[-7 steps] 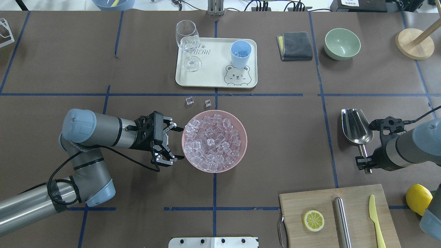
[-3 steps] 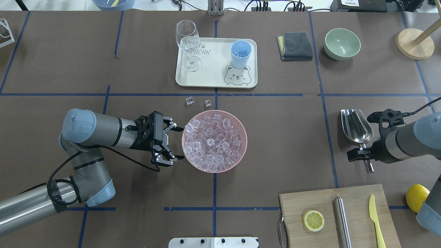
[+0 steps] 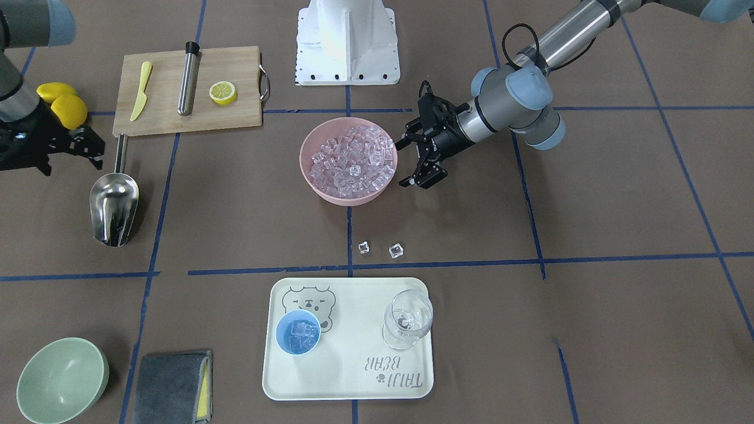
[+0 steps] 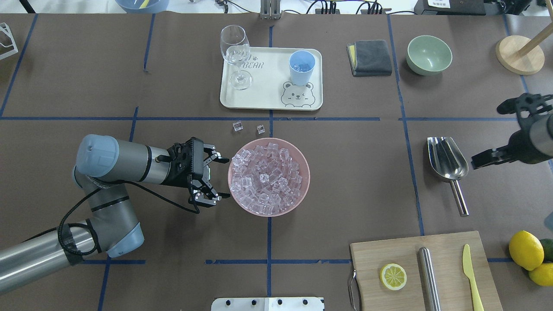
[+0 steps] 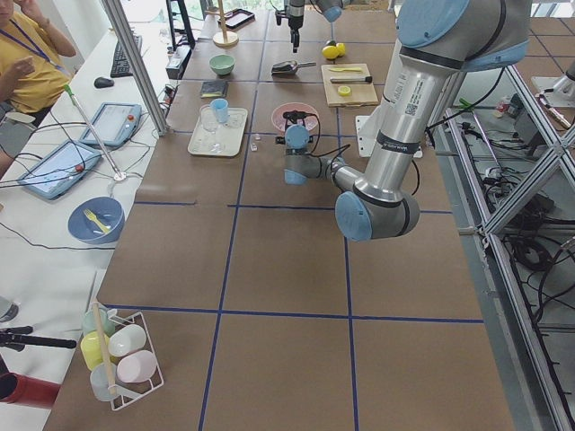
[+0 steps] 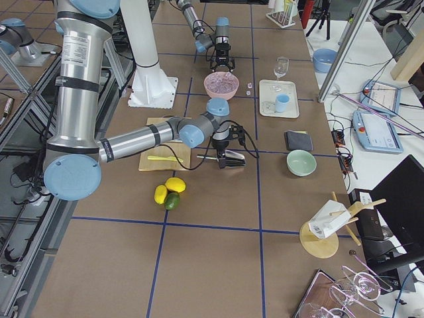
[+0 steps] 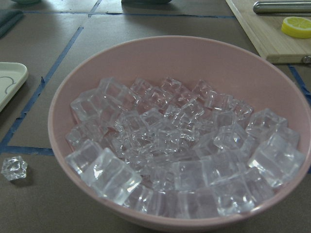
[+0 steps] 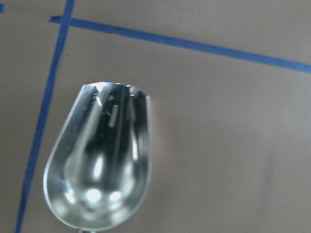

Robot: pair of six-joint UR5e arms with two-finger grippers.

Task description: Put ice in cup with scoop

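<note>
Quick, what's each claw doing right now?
Left gripper: open, empty, beside the pink bowl of ice.
Right gripper: open, empty; the scoop lies on the table.

We are in a robotics lab: the table (image 5: 287, 269) wears brown paper gridded with blue tape (image 5: 269, 316), with aluminium struts (image 5: 539, 126) at three o'clock. At ten o'clock, a person (image 5: 31, 67) is beside tablets (image 5: 110, 124).

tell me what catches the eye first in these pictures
A pink bowl heaped with clear ice cubes sits mid-table, the left tool open right beside it. A shiny steel scoop lies empty near the wooden cutting board, the right tool apart from it. The light-blue cup on the bear tray holds a few cubes.
</note>
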